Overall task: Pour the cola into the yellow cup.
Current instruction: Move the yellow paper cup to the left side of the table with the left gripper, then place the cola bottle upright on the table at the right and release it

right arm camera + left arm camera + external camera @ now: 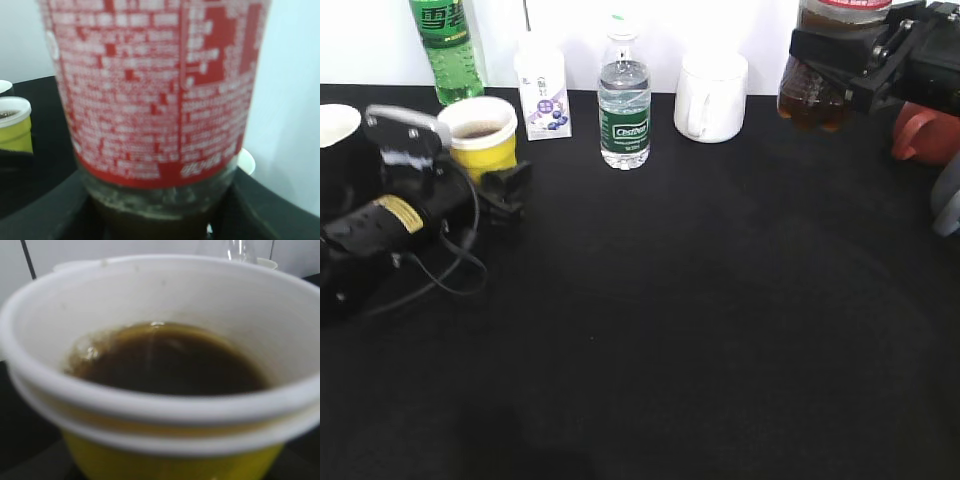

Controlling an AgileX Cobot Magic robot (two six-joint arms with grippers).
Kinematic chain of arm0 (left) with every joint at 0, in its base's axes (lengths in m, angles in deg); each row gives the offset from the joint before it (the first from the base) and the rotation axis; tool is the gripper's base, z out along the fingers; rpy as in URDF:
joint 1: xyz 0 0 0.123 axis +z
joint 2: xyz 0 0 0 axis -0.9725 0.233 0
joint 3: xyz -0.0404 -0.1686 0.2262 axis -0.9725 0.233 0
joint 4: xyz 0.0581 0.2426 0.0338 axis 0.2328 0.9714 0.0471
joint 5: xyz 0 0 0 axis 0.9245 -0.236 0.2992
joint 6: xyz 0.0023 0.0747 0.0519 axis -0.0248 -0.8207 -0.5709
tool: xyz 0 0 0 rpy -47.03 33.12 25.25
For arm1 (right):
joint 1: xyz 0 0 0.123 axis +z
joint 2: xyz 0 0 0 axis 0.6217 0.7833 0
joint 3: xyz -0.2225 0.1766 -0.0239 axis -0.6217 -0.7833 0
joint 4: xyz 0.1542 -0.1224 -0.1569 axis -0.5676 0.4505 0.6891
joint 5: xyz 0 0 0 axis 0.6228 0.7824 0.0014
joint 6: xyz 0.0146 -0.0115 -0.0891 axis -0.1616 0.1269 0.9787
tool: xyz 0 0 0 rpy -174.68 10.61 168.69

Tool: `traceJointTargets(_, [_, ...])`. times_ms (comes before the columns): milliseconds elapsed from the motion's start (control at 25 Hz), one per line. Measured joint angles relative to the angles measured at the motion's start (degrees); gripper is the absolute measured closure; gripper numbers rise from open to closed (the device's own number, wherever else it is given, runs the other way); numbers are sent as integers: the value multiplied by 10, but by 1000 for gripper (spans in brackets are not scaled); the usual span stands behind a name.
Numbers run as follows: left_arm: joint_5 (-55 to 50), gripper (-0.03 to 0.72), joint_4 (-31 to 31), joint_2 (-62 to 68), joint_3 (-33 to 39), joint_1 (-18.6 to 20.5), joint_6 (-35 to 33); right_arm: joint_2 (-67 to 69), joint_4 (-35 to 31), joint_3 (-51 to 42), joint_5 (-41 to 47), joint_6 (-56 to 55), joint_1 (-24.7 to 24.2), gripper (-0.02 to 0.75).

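Black left gripper [505,190] clamps the small yellow paper cup [482,135] holding dark cola; black right gripper [880,55] clamps the red-labelled clear plastic cola bottle [815,90] aloft.

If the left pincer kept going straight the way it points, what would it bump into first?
Nothing new at first: the left pincer is already at the yellow cup, which fills its wrist view with cola inside. Beyond it probably comes the green soda bottle or the wall, but depth is hard to judge.

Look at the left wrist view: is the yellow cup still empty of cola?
No. The yellow cup already holds dark brown cola pooled across its white inside, well below the rim.
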Motion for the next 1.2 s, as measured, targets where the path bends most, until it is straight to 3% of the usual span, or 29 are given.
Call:
traceJointTargets(320, [-21, 250, -30, 25, -1, 0, -1, 0, 0, 0, 0, 0, 0, 332])
traceJointTargets(600, [-22, 108, -23, 25, 1, -1, -2, 0, 0, 0, 0, 0, 0, 332])
traceJointTargets(1080, [74, 101, -49, -107, 213, -1, -2, 0, 4, -41, -13, 0, 1, 332])
traceJointTargets(1200, [75, 101, -41, -149, 231, -1, -2, 0, -44, -80, -14, 59, 51, 332])
